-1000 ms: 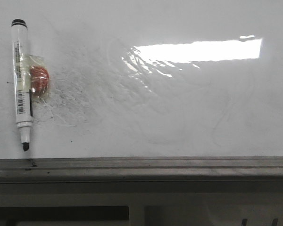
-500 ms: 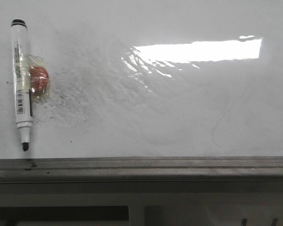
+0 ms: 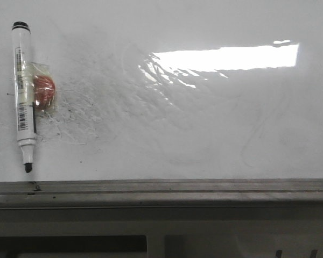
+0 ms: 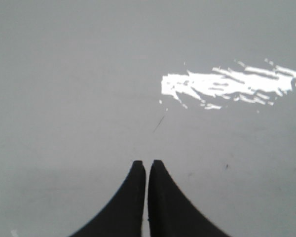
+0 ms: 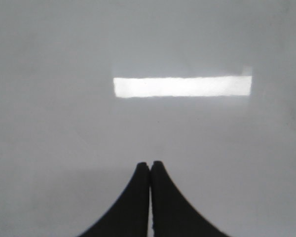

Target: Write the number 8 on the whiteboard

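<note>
1. Left pincer (image 4: 147, 165): my two black curved fingers (image 4: 133, 197) are pressed together with only a hairline gap between the tips, and they have hold of nothing. They hang over bare board surface.
2. Right pincer (image 5: 150, 166): my black fingers (image 5: 165, 202) are likewise closed tip to tip, with nothing between them, over a plain stretch of board.
3. Neither pincer appears in the front view.
4. Large glossy white whiteboard (image 3: 204, 145): it fills most of the front view, and a bright rectangular light reflection lies on its upper right area. Faint grey scratchy smudges (image 3: 91, 107) spread across its left-centre area.
5. Grey metal edge rail (image 3: 167, 188): it runs along the near edge of the whiteboard, across the full width of the front view.
6. White marker pen with a black tip and a barcode label (image 3: 23, 91): it lies on the whiteboard at the far left of the front view, uncapped, tip pointing toward the rail and ending just short of it.
7. Small red round object in clear tape (image 3: 43, 90): it is fixed to the right side of the marker barrel, touching it.
8. Number 8: no drawn figure is visible on the whiteboard in any view.
</note>
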You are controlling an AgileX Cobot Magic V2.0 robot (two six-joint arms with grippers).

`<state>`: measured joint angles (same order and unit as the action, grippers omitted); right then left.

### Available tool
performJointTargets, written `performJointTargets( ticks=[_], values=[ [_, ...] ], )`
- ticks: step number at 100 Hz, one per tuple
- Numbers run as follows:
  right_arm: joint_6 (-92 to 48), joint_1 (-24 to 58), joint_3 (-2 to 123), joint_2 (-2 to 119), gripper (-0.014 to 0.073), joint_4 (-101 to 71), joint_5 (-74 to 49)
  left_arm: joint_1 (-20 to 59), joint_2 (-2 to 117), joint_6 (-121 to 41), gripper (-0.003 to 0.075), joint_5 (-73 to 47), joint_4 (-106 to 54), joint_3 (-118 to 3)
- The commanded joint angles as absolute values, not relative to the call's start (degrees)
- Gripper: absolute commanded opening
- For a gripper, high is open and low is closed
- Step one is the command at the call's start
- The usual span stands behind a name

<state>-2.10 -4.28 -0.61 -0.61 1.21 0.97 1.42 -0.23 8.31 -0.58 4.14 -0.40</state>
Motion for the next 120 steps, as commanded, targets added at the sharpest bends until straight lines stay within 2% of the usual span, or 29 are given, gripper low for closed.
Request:
performJointTargets(
  ticks=[1,17,34,51,56,61,73,80,85,101,120],
  values=[
    [-2.0,-4.3,1.7,-1.8,-0.0063,1.1,4.8,1.7,-1.7,8.5,-0.0021,4.8,3.6,0.2],
    [-1.4,-4.3,8.1,-0.4,-0.0063,-3.7,-3.8,1.7,2.1,8.5,-0.0021,-3.1,3.8,-6.5],
    [-1.4,-4.3,16.2,7.1,-0.0063,-6.7,-20.2,1.7,9.5,8.5,-0.0020,-3.7,3.8,-12.3],
    [-1.4,-4.3,18.1,12.8,-0.0063,-6.7,-21.9,1.7,14.1,8.5,-0.0014,-3.2,8.7,-13.1],
    [-1.4,-4.3,18.1,13.1,-0.0063,-6.6,-21.9,1.7,14.8,8.5,0.0023,-2.7,9.2,-13.1],
    [-1.4,-4.3,18.1,13.2,-0.0063,-6.6,-21.9,1.7,15.3,8.5,0.0097,-2.0,9.2,-13.1],
    [-1.4,-3.9,18.0,13.2,-0.0063,-6.6,-20.1,1.7,16.3,8.5,0.0377,2.4,8.9,-13.1],
    [-1.4,-2.8,18.0,13.2,-0.0063,-6.6,-20.0,1.7,17.3,8.5,0.0482,5.9,8.3,-13.1],
    [-1.4,-2.2,18.0,13.2,-0.0063,-6.6,-20.1,1.7,18.0,8.5,0.0501,8.4,8.0,-13.1],
    [-1.4,-2.2,18.0,13.4,-0.0063,-6.7,-21.0,2.4,21.0,13.8,0.0491,19.4,8.6,-13.1],
    [-1.4,-2.2,18.0,13.4,-0.0063,-6.7,-21.4,12.5,26.2,22.0,0.0491,21.8,19.3,-13.1]
  ],
)
